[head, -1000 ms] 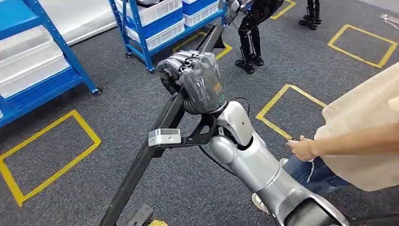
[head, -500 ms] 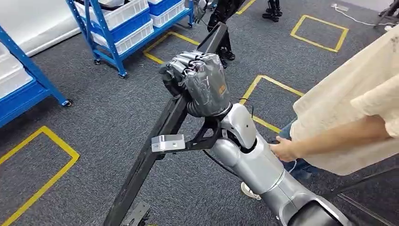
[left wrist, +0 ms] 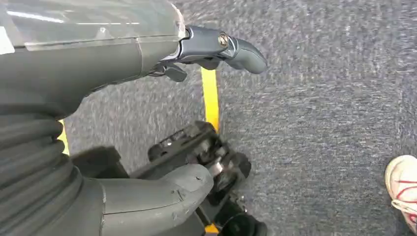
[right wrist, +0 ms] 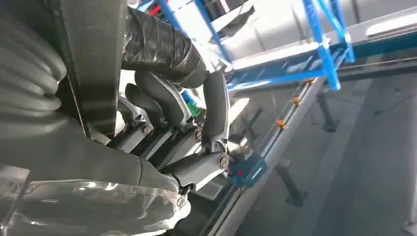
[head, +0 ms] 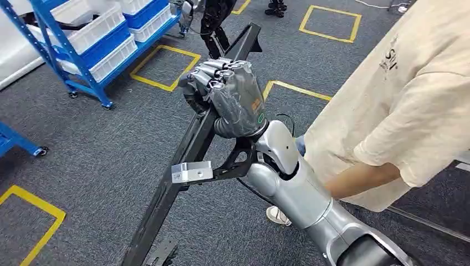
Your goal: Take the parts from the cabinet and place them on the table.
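My right hand (head: 230, 97) is raised in front of me in the head view, its fingers wrapped around a long black bar-shaped part (head: 191, 144). The part runs slanting from near my body up past the hand. Seen from the right wrist, the dark fingers (right wrist: 167, 110) curl over the same black part (right wrist: 93, 73). My left hand (left wrist: 88, 64) hangs over the grey carpet in the left wrist view, thumb and fingers apart with nothing between them.
A person in a beige shirt (head: 399, 94) stands close on my right, one arm reaching toward my right arm. A blue rack with white bins (head: 88, 39) stands at the far left. Yellow tape squares (head: 161, 69) mark the carpet. Another robot's legs (head: 213, 22) stand beyond.
The whole view has swung: the blue racks slid off to the left and the person now fills the right side. My right hand has kept its grip on the black part.
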Controlling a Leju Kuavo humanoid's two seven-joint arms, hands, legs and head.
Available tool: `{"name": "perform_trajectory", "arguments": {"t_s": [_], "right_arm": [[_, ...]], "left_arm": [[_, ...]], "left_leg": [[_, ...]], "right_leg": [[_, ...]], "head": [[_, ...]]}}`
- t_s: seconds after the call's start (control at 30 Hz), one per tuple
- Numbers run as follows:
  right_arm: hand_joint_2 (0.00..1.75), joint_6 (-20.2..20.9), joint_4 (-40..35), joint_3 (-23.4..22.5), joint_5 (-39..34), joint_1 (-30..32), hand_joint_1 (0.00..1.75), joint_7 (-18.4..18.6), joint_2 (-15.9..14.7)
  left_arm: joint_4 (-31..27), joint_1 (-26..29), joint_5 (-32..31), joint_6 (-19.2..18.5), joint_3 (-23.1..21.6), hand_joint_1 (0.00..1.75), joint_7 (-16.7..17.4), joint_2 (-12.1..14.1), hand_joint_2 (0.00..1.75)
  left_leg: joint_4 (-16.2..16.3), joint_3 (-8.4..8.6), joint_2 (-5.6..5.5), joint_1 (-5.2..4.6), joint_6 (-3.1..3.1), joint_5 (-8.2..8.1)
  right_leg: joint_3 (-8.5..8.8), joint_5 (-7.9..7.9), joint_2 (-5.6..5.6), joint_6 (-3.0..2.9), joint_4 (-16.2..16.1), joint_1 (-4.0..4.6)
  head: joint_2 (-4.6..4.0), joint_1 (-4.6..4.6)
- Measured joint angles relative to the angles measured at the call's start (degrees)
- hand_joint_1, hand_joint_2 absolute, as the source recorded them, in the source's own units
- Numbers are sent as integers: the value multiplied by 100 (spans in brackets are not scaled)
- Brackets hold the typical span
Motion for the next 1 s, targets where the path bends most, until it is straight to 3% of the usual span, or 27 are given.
{"name": "perform_trajectory", "arguments": {"t_s": [0.03,0.07,0.13,0.2,0.23,0.27,0.3,0.37,0.4,0.43,0.5,0.53,0.57,0.6,0.7,0.73,0.77,0.8,0.87,0.9,0.93,1.0], "right_arm": [[175,0,0,0,-2,-2,175,0,7],[175,0,4,2,-2,0,175,0,9],[175,2,4,15,0,2,175,-2,13],[175,0,2,17,-2,4,175,-2,11],[175,0,0,17,0,5,175,-2,11],[175,-4,-4,15,-2,-19,175,-4,9],[175,-4,0,17,-2,-23,175,-4,11],[175,-4,2,26,0,14,175,-2,9],[175,-7,11,28,9,46,175,-2,4],[175,-7,20,31,18,77,175,-2,0],[175,-4,37,42,22,96,175,-4,0],[175,-4,37,46,35,90,175,-4,2],[175,-2,39,46,42,78,175,-4,2],[175,2,50,59,53,70,175,-4,26],[175,44,87,70,77,64,175,-13,39],[175,53,92,79,79,65,175,-13,50],[175,59,105,81,81,37,175,-15,59],[175,68,125,92,90,15,175,-15,90],[175,68,155,120,90,21,175,-15,118],[175,68,177,131,90,33,175,-13,118],[175,68,195,136,90,45,175,-13,118],[175,68,208,140,90,54,175,-13,118]], "left_arm": [[-2,-3,0,0,0,0,-4,9,175],[-2,-3,0,2,0,0,-2,22,175],[-2,4,-2,0,2,0,-6,22,175],[-2,-10,-2,0,2,0,-7,15,175],[-2,-25,-2,-2,2,0,-13,-7,175],[-11,-42,-2,0,2,0,-20,2,175],[-11,-44,-2,-2,2,0,-37,-7,175],[-13,-12,-9,-2,2,0,-37,2,175],[-13,4,-13,0,2,0,-31,7,175],[-13,13,-13,0,2,0,-24,7,175],[-13,18,-4,2,2,0,-24,4,175],[-13,20,4,4,2,0,-26,2,175],[-13,27,7,7,2,0,-31,2,175],[-13,30,20,11,2,0,-37,4,175],[-13,43,70,18,4,0,-46,-22,175],[-13,37,77,17,4,0,-48,-42,175],[-15,30,83,17,4,0,-52,-42,175],[-15,38,83,15,4,0,-55,-44,175],[-15,98,77,-4,2,0,-55,-57,175],[-15,128,72,-18,4,0,-52,-68,175],[-15,145,57,-24,2,0,-52,-77,175],[-15,146,50,-35,2,0,-52,-98,175]], "left_leg": [[-499,204,-189,4,26,248],[-635,262,-453,10,58,163],[-721,305,-392,-16,60,168],[-758,321,-276,-13,117,200],[-836,345,-186,54,174,244],[-872,369,-126,34,203,256],[-885,377,-51,26,220,256],[-884,391,113,13,239,230],[-881,396,190,13,236,217],[-880,407,264,14,231,203],[-874,458,407,15,204,161],[-872,496,457,14,183,131],[-874,527,507,-5,148,106],[-846,530,552,-47,99,70],[-892,614,779,-49,18,33],[-863,601,710,-17,-29,-24],[-716,572,417,9,-34,-129],[-387,420,254,11,-32,-330],[533,-53,115,14,-48,-722],[898,-273,87,14,-53,-792],[950,-350,85,14,-48,-698],[335,-140,51,17,-29,-210]], "right_leg": [[-1,-23,73,25,34,-14],[-25,-39,124,55,59,6],[-92,-16,246,119,78,-47],[-113,19,384,192,35,-55],[-125,-17,314,201,58,-51],[-200,-144,-73,219,222,3],[-385,-352,-292,241,587,-15],[-816,-680,-436,287,1427,-51],[-954,-712,-460,302,1663,-71],[-963,-619,-479,314,1644,-91],[-561,-133,-580,311,856,-102],[-284,82,-750,285,360,-87],[-127,57,-1051,267,50,-29],[-102,52,-1011,227,-9,25],[-123,38,-789,151,-1,45],[-68,72,-714,88,-64,-36],[-59,75,-652,79,-80,-35],[-58,81,-599,36,-77,-37],[-53,69,-439,5,-75,-28],[-53,67,-342,2,-63,-22],[-51,63,-250,1,-48,-21],[-38,44,-76,20,-13,-30]], "head": [[0,0],[0,2],[0,4],[0,2],[0,-2],[0,13],[0,24],[0,28],[0,31],[0,31],[0,31],[0,31],[0,31],[0,26],[0,31],[0,22],[0,31],[0,13],[0,20],[0,22],[0,22],[0,22]]}}
